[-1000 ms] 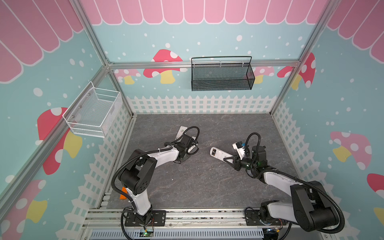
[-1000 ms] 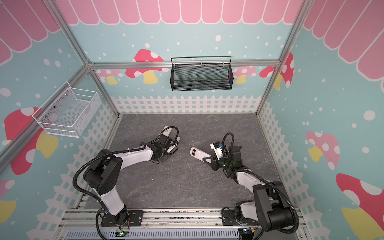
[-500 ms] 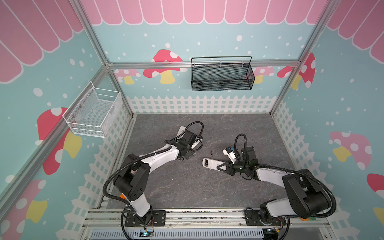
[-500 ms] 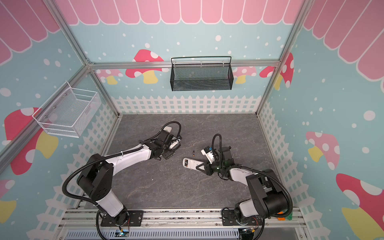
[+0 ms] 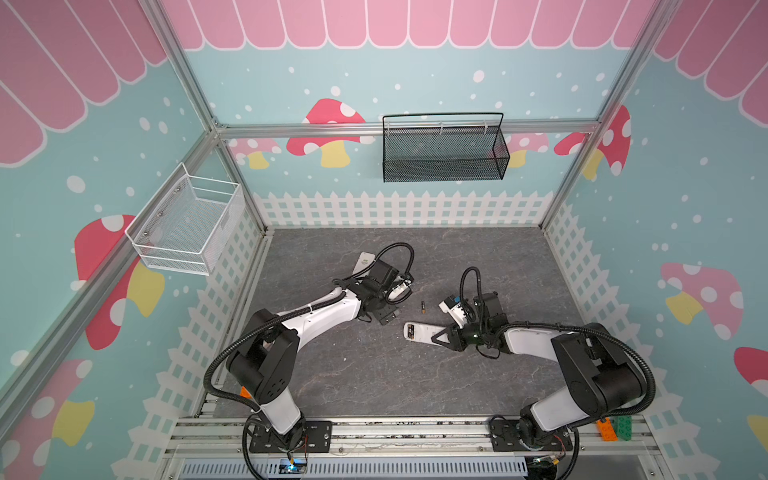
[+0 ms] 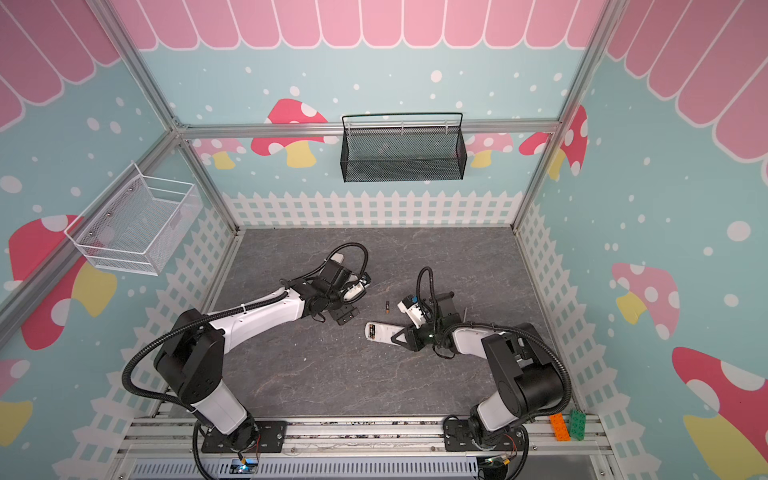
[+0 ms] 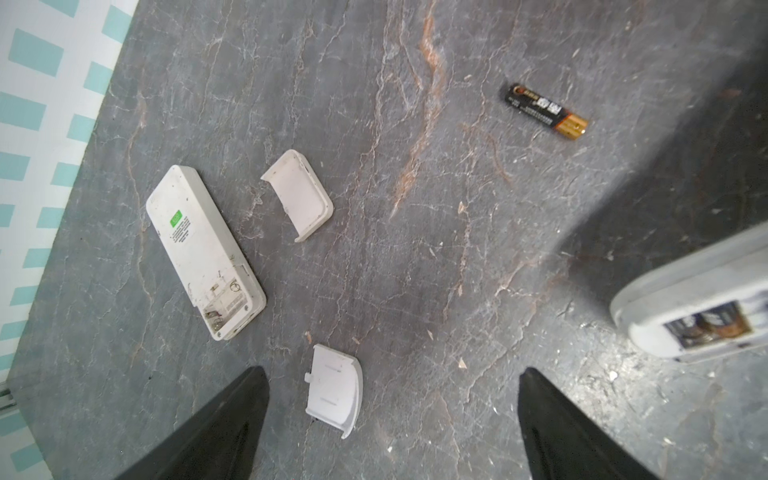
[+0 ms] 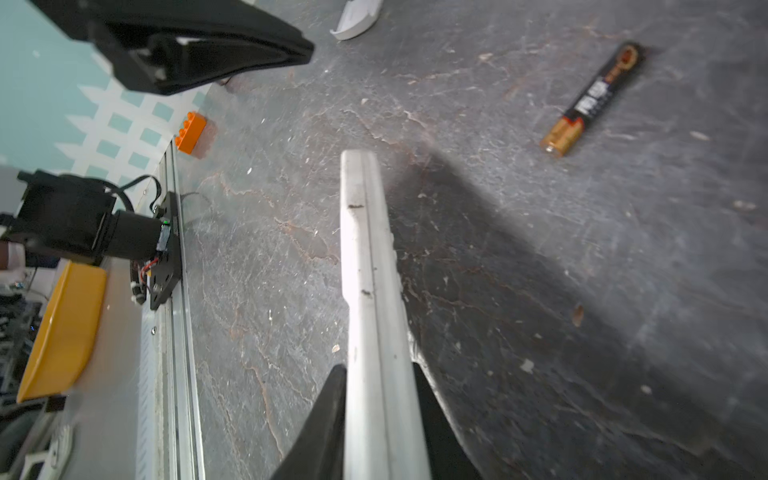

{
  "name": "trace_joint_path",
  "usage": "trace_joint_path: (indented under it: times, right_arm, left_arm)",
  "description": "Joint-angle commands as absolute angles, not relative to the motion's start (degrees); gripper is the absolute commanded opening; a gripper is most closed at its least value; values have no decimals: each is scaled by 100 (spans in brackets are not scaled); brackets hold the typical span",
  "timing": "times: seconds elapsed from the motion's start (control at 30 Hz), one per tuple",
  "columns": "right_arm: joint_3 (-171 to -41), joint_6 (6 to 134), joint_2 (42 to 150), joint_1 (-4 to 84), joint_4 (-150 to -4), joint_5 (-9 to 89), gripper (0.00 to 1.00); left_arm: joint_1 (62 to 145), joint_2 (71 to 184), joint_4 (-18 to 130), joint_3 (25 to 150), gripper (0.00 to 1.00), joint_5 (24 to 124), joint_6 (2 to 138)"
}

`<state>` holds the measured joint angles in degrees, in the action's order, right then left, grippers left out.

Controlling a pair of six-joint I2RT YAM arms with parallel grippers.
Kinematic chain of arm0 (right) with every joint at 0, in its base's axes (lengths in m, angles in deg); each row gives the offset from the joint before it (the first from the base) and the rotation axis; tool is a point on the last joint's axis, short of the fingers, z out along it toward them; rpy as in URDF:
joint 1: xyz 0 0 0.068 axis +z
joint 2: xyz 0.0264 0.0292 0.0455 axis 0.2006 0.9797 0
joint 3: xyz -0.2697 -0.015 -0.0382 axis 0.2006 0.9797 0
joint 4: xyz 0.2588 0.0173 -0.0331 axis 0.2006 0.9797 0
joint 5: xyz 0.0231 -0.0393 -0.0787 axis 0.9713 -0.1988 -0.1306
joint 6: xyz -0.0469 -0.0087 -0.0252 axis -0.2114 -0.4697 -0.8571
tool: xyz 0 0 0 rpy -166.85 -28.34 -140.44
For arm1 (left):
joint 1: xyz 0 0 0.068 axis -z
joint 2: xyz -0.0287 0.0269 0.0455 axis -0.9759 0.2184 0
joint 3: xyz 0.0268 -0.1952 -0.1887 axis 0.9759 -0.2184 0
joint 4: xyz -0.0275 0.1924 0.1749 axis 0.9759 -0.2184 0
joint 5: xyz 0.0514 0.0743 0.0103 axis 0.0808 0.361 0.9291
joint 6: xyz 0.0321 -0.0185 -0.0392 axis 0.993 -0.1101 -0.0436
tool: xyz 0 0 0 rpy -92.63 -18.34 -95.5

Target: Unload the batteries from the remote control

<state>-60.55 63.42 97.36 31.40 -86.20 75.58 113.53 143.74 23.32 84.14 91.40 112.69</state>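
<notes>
left gripper [image 7: 390,372]: spread wide, hanging low over the table [image 5: 374,374], nothing between the fingers.
right gripper [image 8: 378,368]: narrow, fingers snug against both sides of the held remote [image 8: 365,249], down near the tabletop.
battery [image 7: 545,111]: there it is, dark with a coppery end, lying loose on the table between the two grippers, touching neither; it shows in both top views [image 5: 423,306] [image 6: 387,306].
held remote's bay [image 7: 706,322]: open, with a dark and coppery shape inside, too blurred to count cells.
second remote [image 7: 203,249]: back side up, beyond the left arm's wrist; its uncovered bay [image 7: 226,305] shows metal contacts.
covers: two white ones on the table, one [image 7: 300,194] beside the second remote, one [image 7: 334,388] just ahead of the left gripper.
black mesh basket [image 5: 442,162]: hangs on the back rail, well apart from the action.
white wire basket [image 5: 183,232]: mounted on the left wall, well apart too.
</notes>
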Motion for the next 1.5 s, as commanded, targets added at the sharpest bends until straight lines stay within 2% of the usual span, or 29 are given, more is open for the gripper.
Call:
trace_joint_path:
  times: [0.0, 0.17, 0.3, 0.43, 0.67, 0.8, 0.87, 0.97, 1.13, 1.33, 1.47]
  right_arm:
    - [-6291, 6210, 9920, 3132, -8332, 7212, 38]
    - [-6339, 6237, 9918, 3086, -8304, 6908, 55]
    - [-6431, 6210, 9691, 3080, -8108, 6716, 59]
    - [-6380, 6228, 9203, 3089, -7939, 6387, 68]
    - [-6245, 6090, 8072, 3435, -7255, 4870, 79]
    - [-6051, 5906, 7316, 3669, -7345, 4668, 87]
    - [-6141, 5235, 7148, 3821, -7128, 4699, 91]
    - [-6122, 4138, 6961, 4153, -6898, 4320, 93]
    - [-5769, 3162, 6986, 4443, -7153, 4556, 93]
    - [-5643, 3045, 7525, 4663, -7470, 4240, 92]
    - [-5675, 3175, 7921, 4802, -7613, 4085, 92]
  left_arm:
    - [11394, 14572, 2093, 8885, 94, 9005, 11167]
    - [11533, 14770, 2009, 9209, 97, 8917, 11133]
    - [11711, 15007, 1969, 9401, 99, 8945, 11223]
    - [11872, 15193, 1909, 9617, 99, 8978, 11023]
    - [11954, 15179, 2109, 9554, 99, 9494, 10665]
    - [11752, 15042, 2308, 9411, 99, 9569, 10514]
    - [11529, 14988, 2279, 9390, 99, 9435, 10324]
    - [11221, 14887, 2244, 9388, 99, 9376, 10212]
    - [10843, 14743, 2339, 9256, 99, 9289, 10030]
    - [10590, 14635, 2410, 9130, 99, 8953, 9783]
    - [10550, 14641, 2483, 9117, 99, 9106, 9872]
